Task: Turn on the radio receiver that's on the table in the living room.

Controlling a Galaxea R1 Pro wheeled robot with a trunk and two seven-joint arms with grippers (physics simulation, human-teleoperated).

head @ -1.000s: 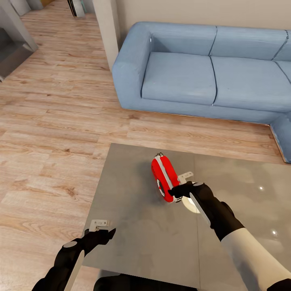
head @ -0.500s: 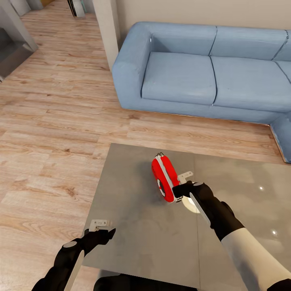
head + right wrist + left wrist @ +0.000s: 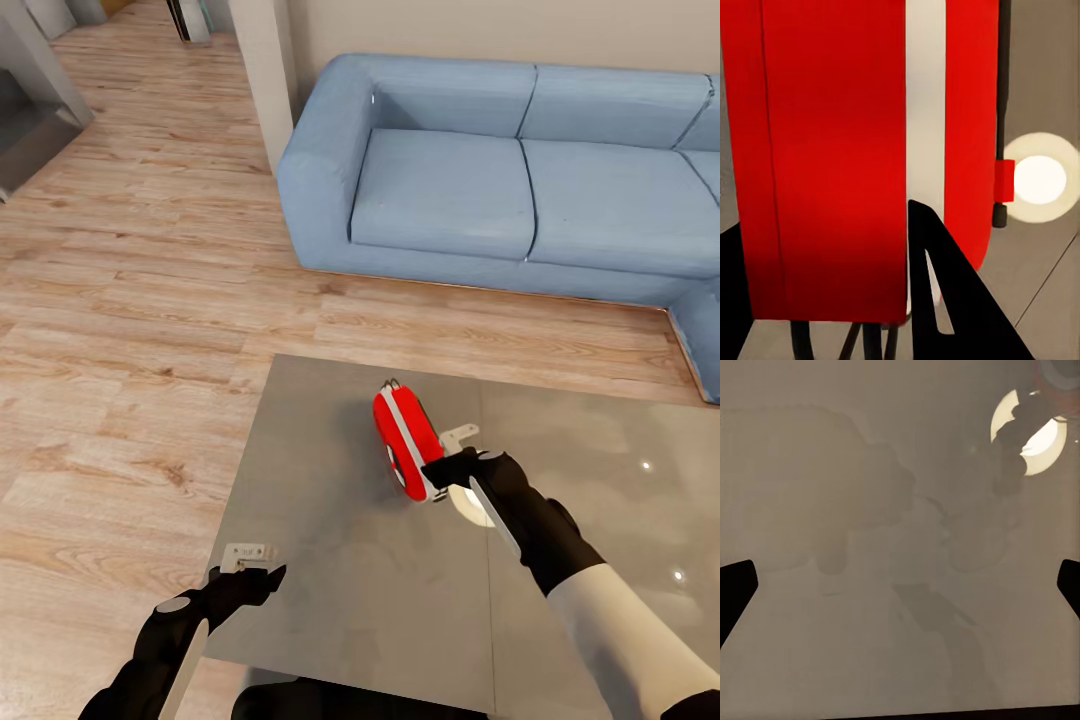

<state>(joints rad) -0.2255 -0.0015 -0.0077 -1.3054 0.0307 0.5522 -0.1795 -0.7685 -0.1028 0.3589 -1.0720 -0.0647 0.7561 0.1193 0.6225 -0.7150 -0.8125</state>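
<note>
- The small bright red rounded radio with a white band round its edge (image 3: 407, 444) stands on edge on the glossy grey-brown desk (image 3: 330, 560), toward the desk's far side. Its face is turned away from the head camera, so the dial can hardly be made out.
- The right black pincer (image 3: 447, 455) is against the radio's near end. A pale wrist bracket shows just beside the red body; the black fingers are spread, one on each side of the red body, but I cannot tell whether they grip.
- In the right wrist view the radio (image 3: 840, 150) is very close and cut off by the frame; a dark finger (image 3: 945, 292) overlaps its white band.
- The left black pincer (image 3: 247, 560) hovers over the desk's near left corner, well apart from the radio. In the left wrist view its dark fingertips (image 3: 735, 592) sit at opposite frame edges, spread wide, holding nothing.
- A blue fabric sectional sofa (image 3: 500, 180) stands beyond the desk on the light wood plank floor (image 3: 120, 330), cut off at the right.
</note>
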